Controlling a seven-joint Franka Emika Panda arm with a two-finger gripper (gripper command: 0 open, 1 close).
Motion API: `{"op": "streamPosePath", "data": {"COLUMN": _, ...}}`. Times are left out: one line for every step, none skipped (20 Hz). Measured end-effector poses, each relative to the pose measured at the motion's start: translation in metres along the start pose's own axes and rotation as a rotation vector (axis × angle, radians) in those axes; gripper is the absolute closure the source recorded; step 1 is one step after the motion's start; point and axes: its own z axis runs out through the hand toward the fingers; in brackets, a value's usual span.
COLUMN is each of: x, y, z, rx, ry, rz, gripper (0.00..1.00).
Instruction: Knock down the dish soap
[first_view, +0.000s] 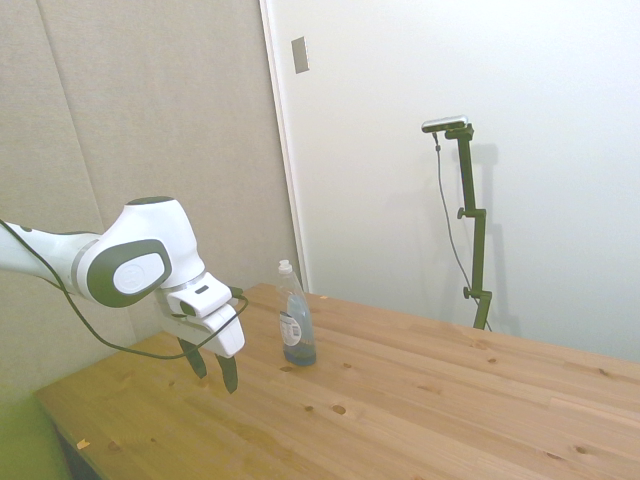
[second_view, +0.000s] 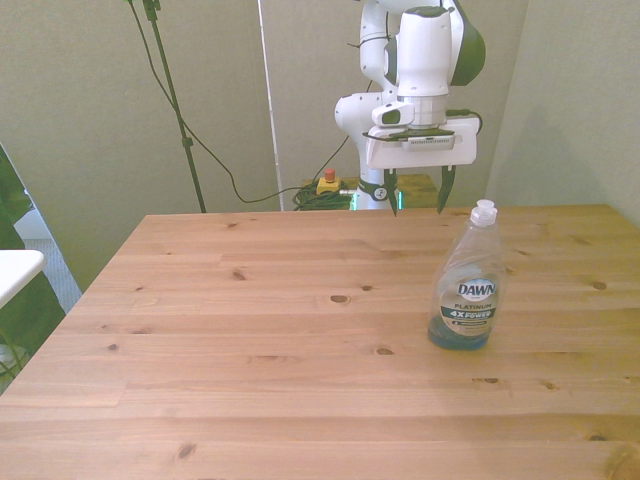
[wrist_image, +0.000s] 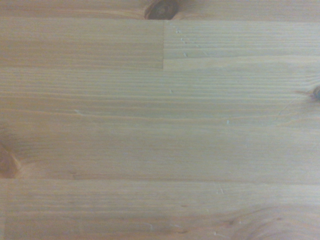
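The dish soap stands upright on the wooden table, right of centre in the front view and just left of centre in the side view. The gripper hangs above the table's far edge, in the upper middle of the front view, apart from the bottle, its jaws open and empty. The wrist view shows only bare wood.

The dish soap stands upright at the front view's right of centre, the only obstacle on the table. Bare wood surrounds it. The gripper, fingers parted, hangs in the upper middle, apart from the bottle.
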Motion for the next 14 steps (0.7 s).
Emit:
{"op": "streamPosePath", "data": {"x": 0.000, "y": 0.000, "z": 0.000, "rx": -0.001, "ry": 0.000, "rz": 0.000, "gripper": 0.00}}
{"op": "streamPosePath", "data": {"x": 0.000, "y": 0.000, "z": 0.000, "rx": -0.001, "ry": 0.000, "rz": 0.000, "gripper": 0.00}}
{"op": "streamPosePath", "data": {"x": -0.001, "y": -0.001, "z": 0.001, "rx": -0.003, "ry": -0.001, "rz": -0.001, "gripper": 1.00}}
{"op": "streamPosePath", "data": {"x": -0.002, "y": -0.003, "z": 0.001, "rx": -0.002, "ry": 0.002, "rz": 0.000, "gripper": 1.00}}
{"op": "streamPosePath", "data": {"x": -0.004, "y": -0.009, "z": -0.001, "rx": 0.003, "ry": 0.011, "rz": 0.009, "gripper": 1.00}}
{"op": "streamPosePath", "data": {"x": -0.007, "y": -0.015, "z": -0.003, "rx": 0.011, "ry": 0.021, "rz": 0.018, "gripper": 1.00}}
{"op": "streamPosePath", "data": {"x": -0.010, "y": -0.023, "z": -0.007, "rx": 0.018, "ry": 0.030, "rz": 0.025, "gripper": 1.00}}
{"op": "streamPosePath", "data": {"x": -0.012, "y": -0.032, "z": -0.010, "rx": 0.023, "ry": 0.038, "rz": 0.033, "gripper": 1.00}}
{"op": "streamPosePath", "data": {"x": -0.013, "y": -0.040, "z": -0.013, "rx": 0.030, "ry": 0.046, "rz": 0.041, "gripper": 1.00}}
{"op": "streamPosePath", "data": {"x": -0.013, "y": -0.049, "z": -0.016, "rx": 0.035, "ry": 0.052, "rz": 0.050, "gripper": 1.00}}
{"op": "streamPosePath", "data": {"x": -0.011, "y": -0.056, "z": -0.017, "rx": 0.038, "ry": 0.058, "rz": 0.058, "gripper": 1.00}}
{"op": "streamPosePath", "data": {"x": -0.008, "y": -0.063, "z": -0.018, "rx": 0.040, "ry": 0.067, "rz": 0.068, "gripper": 1.00}}
{"op": "streamPosePath", "data": {"x": -0.005, "y": -0.069, "z": -0.018, "rx": 0.039, "ry": 0.074, "rz": 0.078, "gripper": 1.00}}
{"op": "streamPosePath", "data": {"x": -0.001, "y": -0.075, "z": -0.018, "rx": 0.040, "ry": 0.078, "rz": 0.089, "gripper": 1.00}}
